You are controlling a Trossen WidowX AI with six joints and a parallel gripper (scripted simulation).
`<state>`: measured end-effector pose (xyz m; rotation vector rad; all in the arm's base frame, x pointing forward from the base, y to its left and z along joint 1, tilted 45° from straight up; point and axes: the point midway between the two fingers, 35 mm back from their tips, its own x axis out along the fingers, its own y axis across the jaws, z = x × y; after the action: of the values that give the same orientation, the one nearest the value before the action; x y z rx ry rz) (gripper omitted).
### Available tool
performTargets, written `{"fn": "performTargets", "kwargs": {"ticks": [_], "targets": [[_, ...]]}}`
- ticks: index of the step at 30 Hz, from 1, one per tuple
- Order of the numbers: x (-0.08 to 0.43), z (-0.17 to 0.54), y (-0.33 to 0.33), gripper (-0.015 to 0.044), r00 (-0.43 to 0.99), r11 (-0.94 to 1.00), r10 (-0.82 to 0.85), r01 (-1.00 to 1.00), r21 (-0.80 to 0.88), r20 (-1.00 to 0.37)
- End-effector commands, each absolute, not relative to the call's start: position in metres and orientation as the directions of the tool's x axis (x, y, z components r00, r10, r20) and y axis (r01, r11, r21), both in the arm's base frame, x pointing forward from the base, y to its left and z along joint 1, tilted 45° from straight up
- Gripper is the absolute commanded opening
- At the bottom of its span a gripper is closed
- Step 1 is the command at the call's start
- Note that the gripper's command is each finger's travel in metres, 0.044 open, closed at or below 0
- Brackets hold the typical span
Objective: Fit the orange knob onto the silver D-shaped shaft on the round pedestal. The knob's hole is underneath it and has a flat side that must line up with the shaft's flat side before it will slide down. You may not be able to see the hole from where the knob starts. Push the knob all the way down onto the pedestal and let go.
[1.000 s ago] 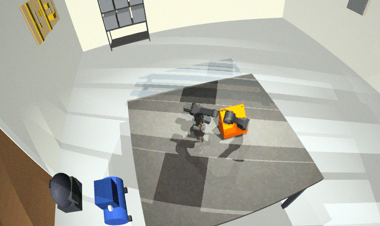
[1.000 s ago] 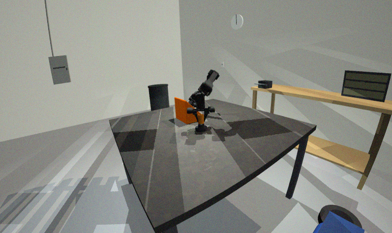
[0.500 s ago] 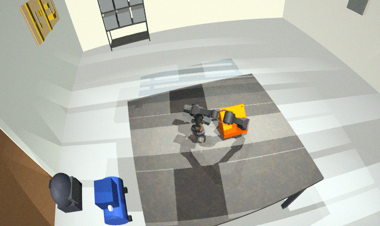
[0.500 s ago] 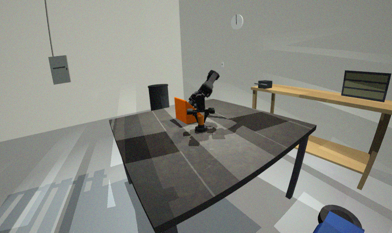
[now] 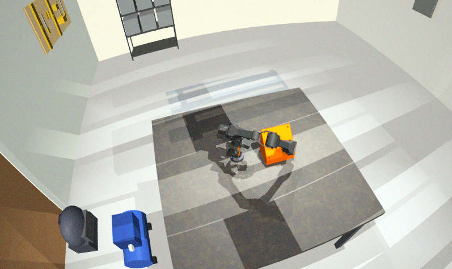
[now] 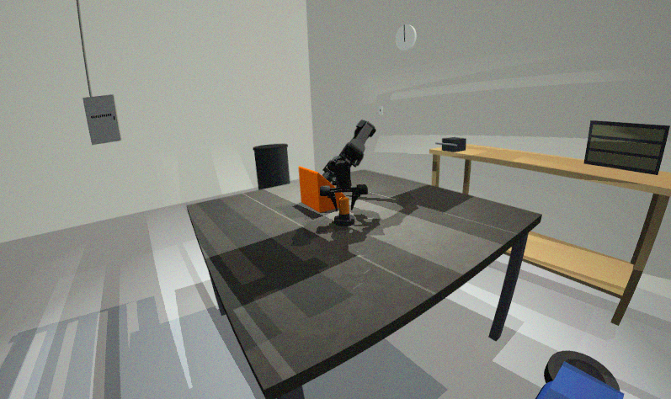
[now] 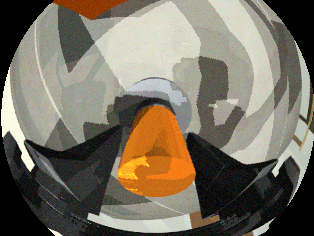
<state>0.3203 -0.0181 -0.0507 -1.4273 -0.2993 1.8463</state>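
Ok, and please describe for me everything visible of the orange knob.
The orange knob is a plain upright cylinder with a smooth, slightly glossy, plastic-looking surface and a flat round top. It stands on the round pedestal, between the opened fingers of the pincer. Its underside hole is hidden.
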Motion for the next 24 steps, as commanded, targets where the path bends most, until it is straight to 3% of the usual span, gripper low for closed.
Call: {"fn": "performTargets", "kwargs": {"ticks": [1,3,12,18,24], "targets": [[0.320,-0.050,-0.018,0.0394,-0.077,-0.678,0.689,-0.422,-0.602,-0.721],[0.320,-0.050,-0.018,0.0440,-0.077,-0.678,0.689,-0.422,-0.602,-0.721],[0.321,-0.049,-0.020,0.0440,-0.077,-0.678,0.688,-0.422,-0.602,-0.721],[0.328,0.010,-0.078,0.0440,-0.077,-0.679,0.686,-0.425,-0.598,-0.724],[0.331,0.017,-0.086,0.0440,-0.078,-0.679,0.686,-0.426,-0.598,-0.723]]}}
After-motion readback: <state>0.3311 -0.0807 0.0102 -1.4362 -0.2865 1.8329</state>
